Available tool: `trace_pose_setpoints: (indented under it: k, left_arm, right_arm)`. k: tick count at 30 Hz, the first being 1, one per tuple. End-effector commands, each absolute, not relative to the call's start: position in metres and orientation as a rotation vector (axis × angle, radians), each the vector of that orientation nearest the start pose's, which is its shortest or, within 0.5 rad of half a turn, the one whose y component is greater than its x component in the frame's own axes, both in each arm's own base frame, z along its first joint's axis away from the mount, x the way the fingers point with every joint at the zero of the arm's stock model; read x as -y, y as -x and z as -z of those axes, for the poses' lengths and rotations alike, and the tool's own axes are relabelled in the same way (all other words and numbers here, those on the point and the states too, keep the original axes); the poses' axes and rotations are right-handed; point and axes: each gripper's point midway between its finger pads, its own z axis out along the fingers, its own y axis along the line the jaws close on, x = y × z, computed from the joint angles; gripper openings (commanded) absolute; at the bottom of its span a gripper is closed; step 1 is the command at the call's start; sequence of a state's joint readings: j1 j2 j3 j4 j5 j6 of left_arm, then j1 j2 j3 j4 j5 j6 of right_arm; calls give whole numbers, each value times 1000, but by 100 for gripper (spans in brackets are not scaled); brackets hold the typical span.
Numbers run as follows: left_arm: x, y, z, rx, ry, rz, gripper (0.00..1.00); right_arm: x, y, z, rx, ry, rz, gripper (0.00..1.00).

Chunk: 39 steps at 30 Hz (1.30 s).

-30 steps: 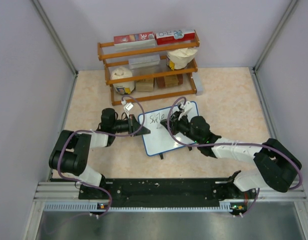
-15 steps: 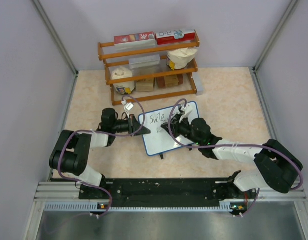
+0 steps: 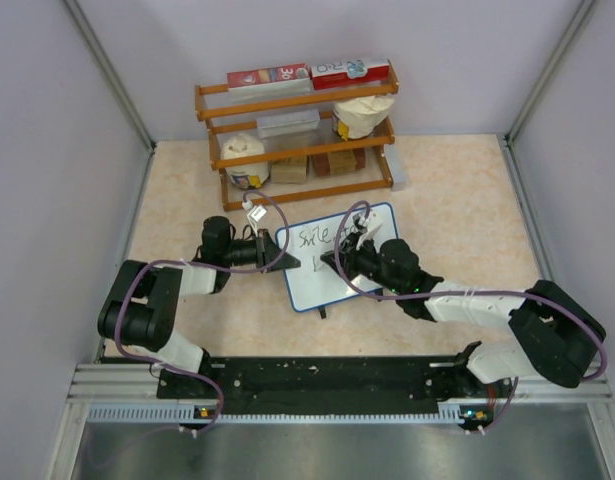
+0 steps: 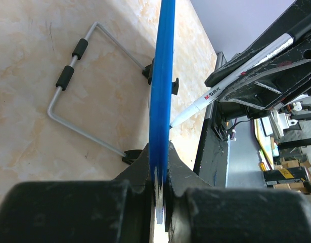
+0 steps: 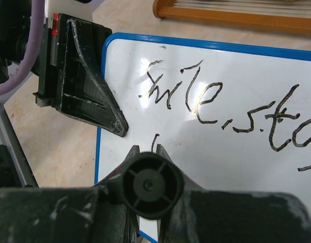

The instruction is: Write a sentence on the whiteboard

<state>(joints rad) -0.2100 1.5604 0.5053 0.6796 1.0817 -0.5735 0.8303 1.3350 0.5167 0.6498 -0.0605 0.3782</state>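
My left gripper (image 4: 159, 172) pinches the whiteboard (image 5: 236, 76) edge steady; my right gripper (image 5: 146, 152) pinches the marker (image 4: 231, 76). I'd press lightly and evenly to start the sentence (image 5: 195, 96)'s second line.

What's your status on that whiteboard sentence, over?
Left gripper shut on blue-framed glossy white whiteboard edge. Right gripper shut on white marker pen, tip at board. Black handwritten sentence: first line down, second just begun. Nothing blocking.

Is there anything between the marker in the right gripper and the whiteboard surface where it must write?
Nothing visible. The marker tip is at the whiteboard, under the sentence. The left gripper clamps its edge, off to the side.
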Motion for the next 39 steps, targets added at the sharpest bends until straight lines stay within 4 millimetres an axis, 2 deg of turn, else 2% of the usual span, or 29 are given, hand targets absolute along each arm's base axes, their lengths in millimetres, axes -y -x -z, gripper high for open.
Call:
trace_pose_setpoints:
  k: [1, 11, 15, 28, 39]
  left_arm:
    - [219, -274, -91, -2055, -369, 1451, 0]
    - [220, -273, -92, -2054, -370, 1455, 0]
    - [220, -273, -92, -2053, -371, 1457, 0]
    - [220, -272, -91, -2053, -371, 1463, 0]
    - [220, -272, -93, -2048, -372, 1465, 0]
  right_arm:
    - [-316, -257, -161, -1757, 439, -897, 0]
    - [-323, -268, -174, -1743, 423, -891, 0]
    - [-319, -272, -171, -1760, 395, -852, 0]
    - [-314, -277, -181, -1742, 354, -831, 0]
    - [-304, -279, -180, -1756, 314, -793, 0]
